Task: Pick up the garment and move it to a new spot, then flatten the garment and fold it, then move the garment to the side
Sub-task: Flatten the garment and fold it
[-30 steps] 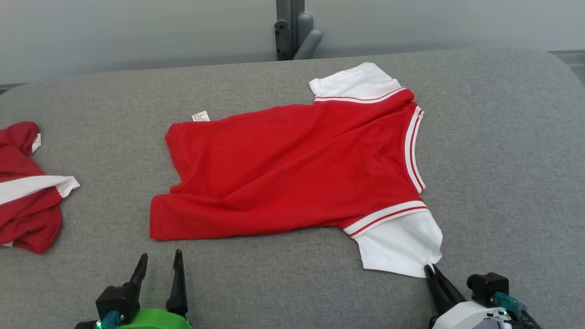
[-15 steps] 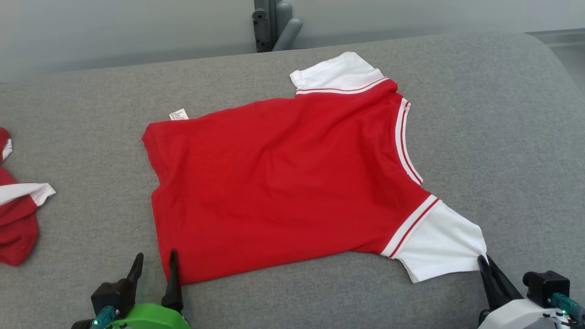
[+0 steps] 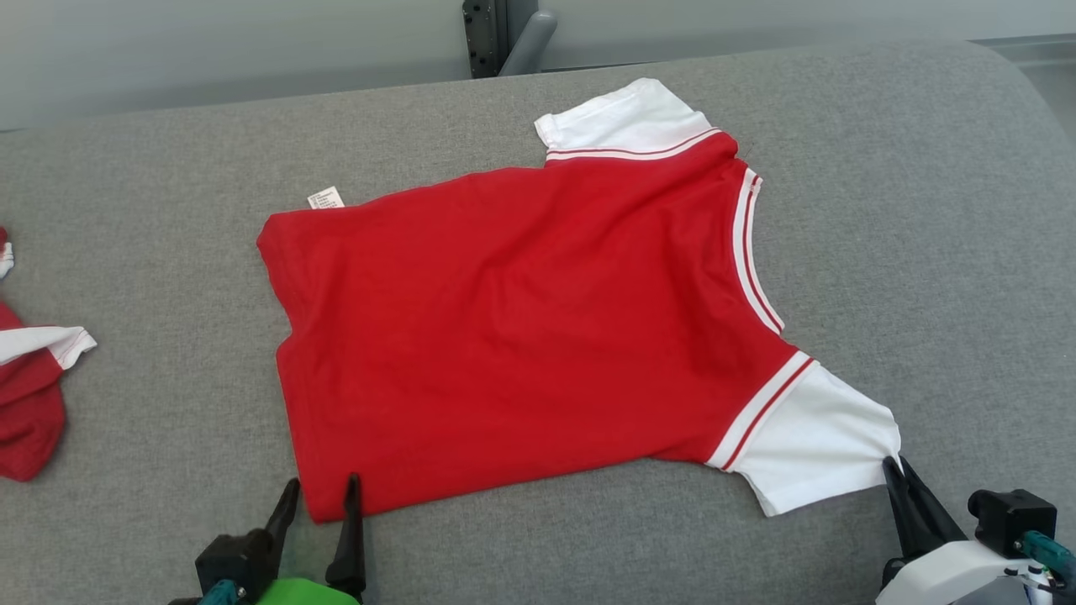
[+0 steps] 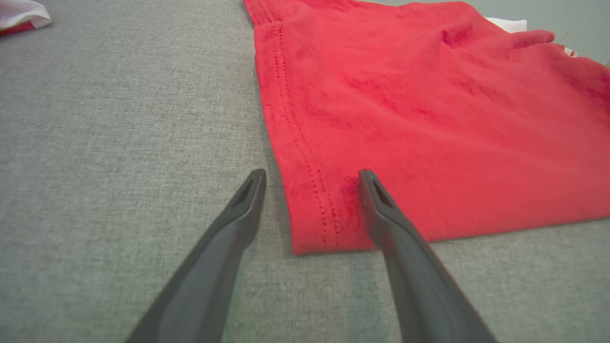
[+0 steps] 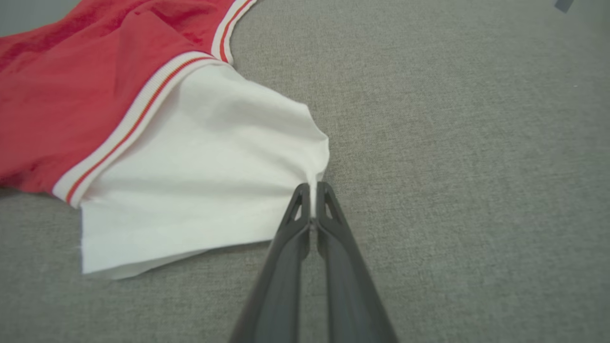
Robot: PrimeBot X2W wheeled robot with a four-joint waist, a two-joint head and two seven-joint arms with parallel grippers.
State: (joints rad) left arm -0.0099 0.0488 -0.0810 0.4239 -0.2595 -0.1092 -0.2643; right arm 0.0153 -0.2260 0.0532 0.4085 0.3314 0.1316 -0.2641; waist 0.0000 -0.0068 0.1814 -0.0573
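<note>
On the grey padded table (image 3: pixel 925 210) the red garment (image 3: pixel 521 336) lies spread flat near the middle, hem toward the robot's left, striped neckline toward its right. Both sleeves are white with red-striped bands. The far sleeve (image 3: pixel 626 118) lies at the back edge of the garment, and the near sleeve (image 3: pixel 824 445) points toward the robot's right side. The right gripper (image 3: pixel 889 462) is pinched tight on the outer corner of the near sleeve, with the cloth drawn into a small peak at the fingertips. The left gripper (image 3: pixel 323 483) has its fingers wide apart, holding nothing, straddling the near hem corner. One finger is over bare table, the other over red cloth just inside the stitched hem. That finger possibly touches the fabric, but the angle is too poor to confirm. A care label (image 3: pixel 325 198) pokes out at the far hem corner. A second garment (image 3: pixel 29 403), red and white, lies bunched at the table's left edge, well apart. A grey post (image 3: pixel 504 34) stands behind the table.
</note>
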